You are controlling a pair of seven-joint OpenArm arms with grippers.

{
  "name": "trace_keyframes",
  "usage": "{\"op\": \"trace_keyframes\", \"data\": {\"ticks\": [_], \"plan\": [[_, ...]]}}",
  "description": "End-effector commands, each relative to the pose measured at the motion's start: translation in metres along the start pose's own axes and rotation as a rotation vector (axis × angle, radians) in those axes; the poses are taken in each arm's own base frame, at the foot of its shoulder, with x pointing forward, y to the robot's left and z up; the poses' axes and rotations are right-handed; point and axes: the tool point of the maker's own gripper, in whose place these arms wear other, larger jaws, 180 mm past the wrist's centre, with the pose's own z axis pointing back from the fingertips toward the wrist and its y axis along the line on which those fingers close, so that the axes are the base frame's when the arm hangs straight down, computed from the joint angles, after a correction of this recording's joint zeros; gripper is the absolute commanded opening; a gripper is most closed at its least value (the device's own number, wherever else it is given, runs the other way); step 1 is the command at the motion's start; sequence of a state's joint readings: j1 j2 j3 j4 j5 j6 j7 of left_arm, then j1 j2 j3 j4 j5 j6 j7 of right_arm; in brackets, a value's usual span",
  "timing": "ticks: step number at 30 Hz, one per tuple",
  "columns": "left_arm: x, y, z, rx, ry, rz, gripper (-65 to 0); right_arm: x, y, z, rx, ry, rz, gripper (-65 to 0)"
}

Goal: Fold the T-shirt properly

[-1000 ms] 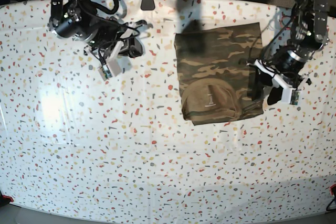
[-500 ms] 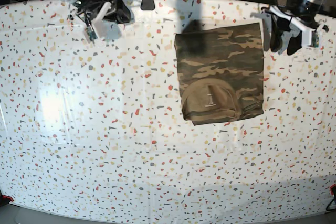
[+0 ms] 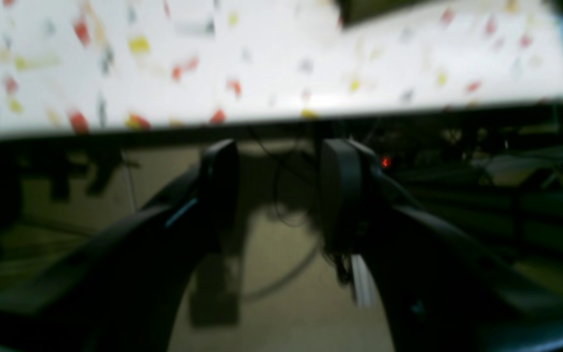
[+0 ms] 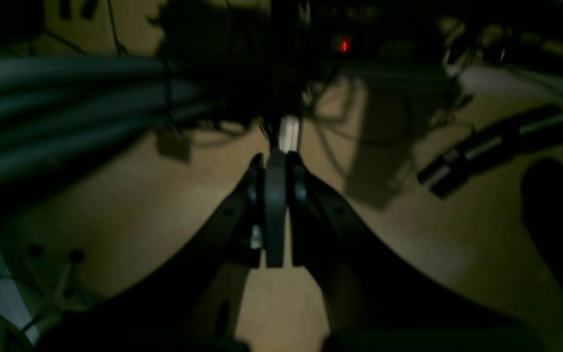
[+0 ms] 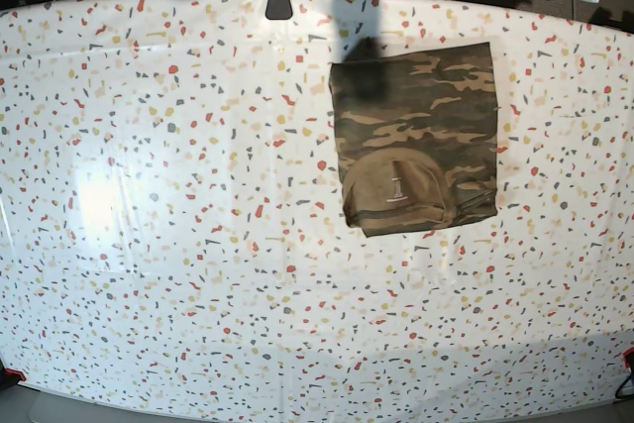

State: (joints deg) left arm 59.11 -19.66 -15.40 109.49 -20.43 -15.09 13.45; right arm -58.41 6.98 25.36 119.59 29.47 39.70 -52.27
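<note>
- T-shirt (image 5: pixel 416 136) folded into a compact rectangle, flat on the speckled table (image 5: pixel 198 245), right of centre toward the far edge; tan neck with label facing up at its near end.
- Left gripper (image 3: pixel 279 190) beyond the table edge, jaws spread, empty.
- Right gripper (image 4: pixel 275 215) off the table, jaws pressed together, empty.

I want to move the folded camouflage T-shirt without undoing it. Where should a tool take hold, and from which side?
Probably the two far corners of the T-shirt, along the straight edge nearest the arms' side of the table, coming in low from there. That edge lies flat and square. The near edge is lumpier, with the tan neck inside and label showing, so pulling there could open the fold.
</note>
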Motion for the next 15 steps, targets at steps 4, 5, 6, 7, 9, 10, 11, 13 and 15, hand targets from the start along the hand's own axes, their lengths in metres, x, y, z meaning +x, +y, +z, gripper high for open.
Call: {"op": "trace_keyframes", "data": {"ticks": [4, 5, 6, 7, 9, 10, 11, 13, 15], "plan": [[-0.054, 0.019, 0.000, 0.015, 0.078, 0.053, -38.4, -0.024, -0.009, -0.015, 0.014, 0.030, -0.080, -65.0], [-0.067, 0.024, -0.001, 0.021, 0.095, 0.071, -38.4, -0.031, -0.014, -0.022, 0.012, 0.039, -0.102, -65.0], [-0.081, 0.029, -0.002, 0.028, 0.116, 0.089, -38.4, -0.038, -0.019, -0.029, 0.006, 0.052, -0.122, -65.0], [-0.093, 0.033, -0.003, 0.029, 0.137, 0.106, -38.4, -0.046, -0.025, -0.036, -0.002, 0.073, -0.140, -65.0], [-0.117, 0.039, -0.006, 0.035, 0.180, 0.143, -38.4, -0.060, -0.037, -0.051, -0.020, 0.116, -0.168, -65.0], [-0.128, 0.044, -0.009, 0.052, 0.196, 0.165, -38.4, -0.065, -0.044, -0.060, -0.030, 0.126, -0.179, -65.0], [-0.139, 0.048, -0.012, 0.071, 0.211, 0.191, -38.4, -0.068, -0.050, -0.068, -0.042, 0.132, -0.188, -65.0], [-0.165, 0.053, -0.018, 0.106, 0.258, 0.244, -38.4, -0.075, -0.063, -0.085, -0.066, 0.147, -0.199, -65.0], [-0.192, 0.052, -0.025, 0.127, 0.323, 0.270, -38.4, -0.082, -0.073, -0.102, -0.079, 0.170, -0.213, -65.0]]}}
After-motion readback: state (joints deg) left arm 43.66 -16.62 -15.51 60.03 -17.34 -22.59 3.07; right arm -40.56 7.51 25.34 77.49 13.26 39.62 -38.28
